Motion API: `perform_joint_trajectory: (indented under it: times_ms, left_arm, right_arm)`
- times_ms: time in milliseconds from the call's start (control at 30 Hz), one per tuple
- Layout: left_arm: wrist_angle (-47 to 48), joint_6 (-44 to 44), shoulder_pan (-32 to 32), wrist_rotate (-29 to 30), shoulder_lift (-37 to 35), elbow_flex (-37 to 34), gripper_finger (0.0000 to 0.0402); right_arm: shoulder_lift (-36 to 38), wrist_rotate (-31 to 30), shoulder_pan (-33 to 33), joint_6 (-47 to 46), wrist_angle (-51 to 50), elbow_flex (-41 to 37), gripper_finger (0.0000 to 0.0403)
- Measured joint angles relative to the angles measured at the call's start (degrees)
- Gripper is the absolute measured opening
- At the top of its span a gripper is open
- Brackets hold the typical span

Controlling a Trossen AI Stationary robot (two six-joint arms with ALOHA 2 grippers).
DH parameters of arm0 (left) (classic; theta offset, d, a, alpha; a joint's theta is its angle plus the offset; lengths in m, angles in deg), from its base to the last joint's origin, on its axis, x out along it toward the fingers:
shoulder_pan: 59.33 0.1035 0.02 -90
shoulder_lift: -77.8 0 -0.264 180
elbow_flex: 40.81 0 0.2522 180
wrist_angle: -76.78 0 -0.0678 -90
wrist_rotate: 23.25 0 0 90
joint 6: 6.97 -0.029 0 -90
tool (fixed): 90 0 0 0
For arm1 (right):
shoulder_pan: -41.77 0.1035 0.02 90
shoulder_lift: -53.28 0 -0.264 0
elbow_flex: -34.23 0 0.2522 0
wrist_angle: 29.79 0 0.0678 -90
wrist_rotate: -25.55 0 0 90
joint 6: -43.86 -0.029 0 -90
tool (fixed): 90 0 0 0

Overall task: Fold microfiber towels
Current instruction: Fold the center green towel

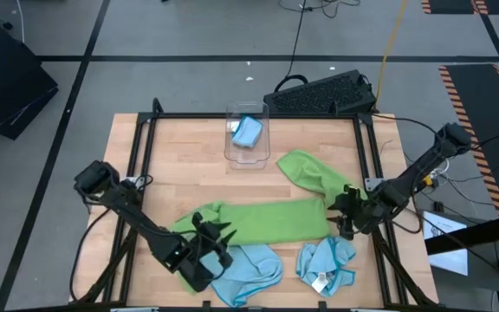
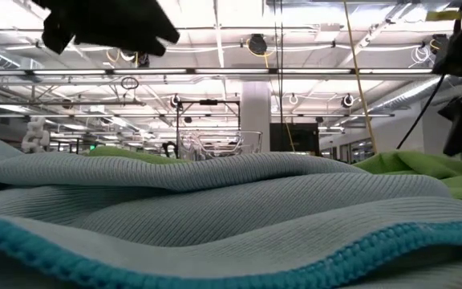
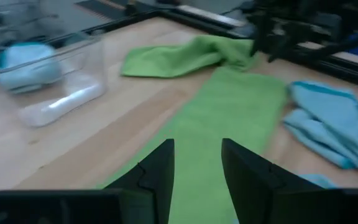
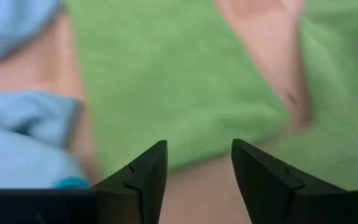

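A lime green towel [image 1: 262,221] lies folded into a long strip across the middle of the table; in the left wrist view the strip [image 3: 229,118] runs away from the fingers. My left gripper [image 1: 219,236] [image 3: 197,149] hovers open over the strip's left end with nothing between its fingers. My right gripper [image 1: 343,218] [image 4: 199,152] hovers open over the strip's right end [image 4: 166,81]. A second green towel [image 1: 314,172] lies crumpled at the far right. Two light blue towels [image 1: 251,269] [image 1: 326,264] lie rumpled at the near edge.
A clear plastic bin [image 1: 247,149] with a light blue towel [image 1: 248,132] in it stands at the table's far middle. A black frame [image 1: 137,152] runs along the table's sides. A black case lies beyond the far edge. Bare wood shows between the bin and the strip.
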Motion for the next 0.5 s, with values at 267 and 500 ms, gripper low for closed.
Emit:
perform_joint_trajectory:
  times_ms: [267,500]
  left_arm:
    - [-13.8,-22.7,-2.1,-8.2,2.0,0.0,0.0136]
    - [-3.1,-26.5,-0.8,-18.4,3.1,0.0,0.0162]
  right_arm:
    - [-4.2,-6.2,8.1,5.4,19.2,0.0,0.0171]
    - [-11.3,-7.4,12.4,0.7,22.8,0.0,0.0171]
